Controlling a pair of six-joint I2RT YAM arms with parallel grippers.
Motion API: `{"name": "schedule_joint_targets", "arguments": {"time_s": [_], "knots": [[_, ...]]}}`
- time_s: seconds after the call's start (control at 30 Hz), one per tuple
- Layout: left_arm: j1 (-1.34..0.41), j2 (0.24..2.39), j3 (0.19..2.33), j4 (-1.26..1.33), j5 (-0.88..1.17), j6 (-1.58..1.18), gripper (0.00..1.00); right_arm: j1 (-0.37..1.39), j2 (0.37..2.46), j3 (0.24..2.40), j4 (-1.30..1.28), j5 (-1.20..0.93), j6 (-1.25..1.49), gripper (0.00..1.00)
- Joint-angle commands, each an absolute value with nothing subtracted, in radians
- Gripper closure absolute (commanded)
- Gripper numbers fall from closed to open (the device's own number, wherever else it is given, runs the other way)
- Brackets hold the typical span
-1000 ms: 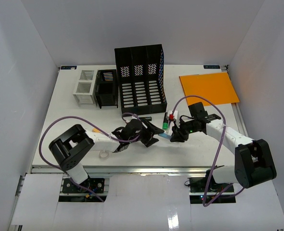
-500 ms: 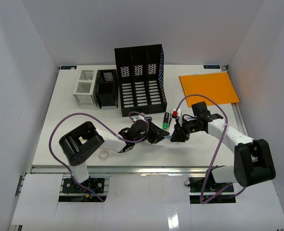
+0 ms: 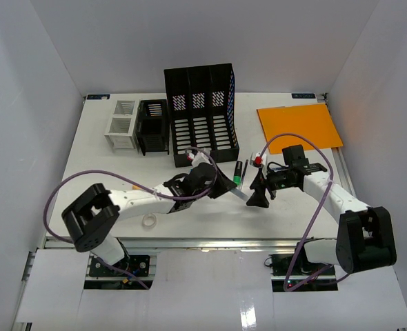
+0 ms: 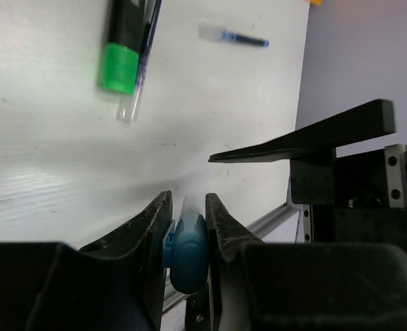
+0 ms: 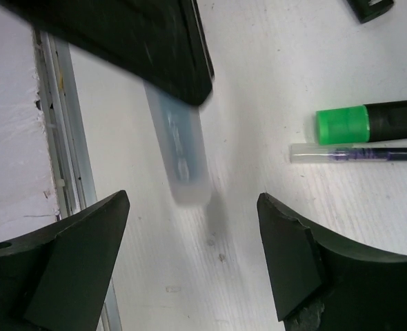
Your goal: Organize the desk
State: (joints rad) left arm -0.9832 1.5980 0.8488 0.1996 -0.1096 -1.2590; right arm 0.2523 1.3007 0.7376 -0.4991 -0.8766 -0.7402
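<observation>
On the white desk (image 3: 100, 172), my left gripper (image 3: 222, 187) is shut on a blue pen (image 3: 239, 195) with a clear cap. In the left wrist view the pen's blue barrel (image 4: 187, 241) sits pinched between both fingers of the left gripper (image 4: 187, 200). My right gripper (image 3: 259, 198) stands open just right of the pen's tip. In the right wrist view the capped end (image 5: 183, 138) pokes out between the wide-apart fingers of the right gripper (image 5: 193, 200) and touches neither.
A green-capped marker (image 3: 239, 174) and a thin purple pen (image 4: 140, 62) lie just behind the grippers. A black file rack (image 3: 201, 114), small black (image 3: 153, 126) and white (image 3: 122, 125) organizers, an orange folder (image 3: 300, 126) and a tape ring (image 3: 148, 221) are around.
My left gripper reached right and shut on the blue pen that the right gripper held. The right gripper has since opened and let the pen go.
</observation>
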Motion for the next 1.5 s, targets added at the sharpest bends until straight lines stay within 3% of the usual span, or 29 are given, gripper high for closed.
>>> {"name": "schedule_joint_targets", "arguments": {"time_s": [0.0, 0.2, 0.37, 0.73, 1.1, 1.47], "knots": [[-0.936, 1.382, 0.937, -0.194, -0.383, -0.986, 1.0, 0.189, 1.207, 0.779, -0.586, -0.963, -0.844, 0.18], [-0.724, 1.226, 1.05, -0.417, -0.448, -0.7, 1.0, 0.153, 1.126, 0.761, -0.597, -0.937, -0.899, 0.19], [-0.478, 1.252, 1.247, -0.465, -0.46, -0.54, 1.0, 0.139, 1.112, 0.753, -0.595, -0.929, -0.903, 0.19], [-0.175, 1.684, 1.693, -0.433, -0.501, -0.375, 1.0, 0.124, 1.09, 0.742, -0.595, -0.928, -0.911, 0.19], [-0.066, 1.952, 1.96, -0.426, -0.474, -0.323, 1.0, 0.098, 1.068, 0.738, -0.6, -0.945, -0.919, 0.19], [-0.051, 2.045, 1.954, -0.41, -0.443, -0.327, 0.99, 0.089, 1.073, 0.736, -0.603, -0.946, -0.923, 0.19]]}}
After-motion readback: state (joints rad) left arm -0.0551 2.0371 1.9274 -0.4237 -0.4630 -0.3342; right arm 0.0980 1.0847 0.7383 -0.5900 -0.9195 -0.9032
